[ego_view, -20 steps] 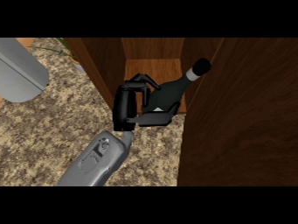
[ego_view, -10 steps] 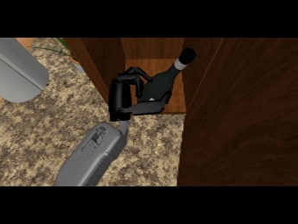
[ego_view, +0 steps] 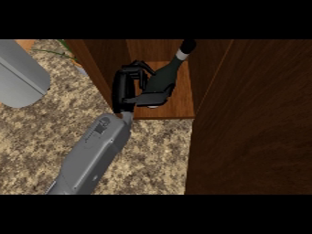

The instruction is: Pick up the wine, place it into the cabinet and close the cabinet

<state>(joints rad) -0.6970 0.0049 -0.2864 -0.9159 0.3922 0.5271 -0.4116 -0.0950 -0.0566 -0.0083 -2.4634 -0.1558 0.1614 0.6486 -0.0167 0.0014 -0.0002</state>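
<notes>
Wine (ego_view: 164, 77) is well inside the cabinet (ego_view: 266, 119) now, further in than a second ago, and it has swung from a slant towards nearly upright, neck pointing to the back wall. My left robot hand (ego_view: 132, 87) has followed it in; a second back it sat at the shelf's front edge, and now the fingers are over the wooden shelf (ego_view: 178, 107) itself. The robot hand is curled round the bottle's lower body, thumb on one side and fingers on the other, pinching the wine. I'm not letting go yet.

From up here the base looks low over the shelf, near its front half, but I can't tell whether it is touching the wood or just above it. That's the thing I want to settle before I release.

What this means: as I read it, the carry is about done and I'm in the placing step. Next I'd ease the bottle down, spread the fingers, and back the forearm out over the counter (ego_view: 30, 141). The open door on the right stands close beside my arm's path, so I'd pull straight back rather than sideways.

My right robot hand shows nowhere in this view. Closing the door is all to come.
</notes>
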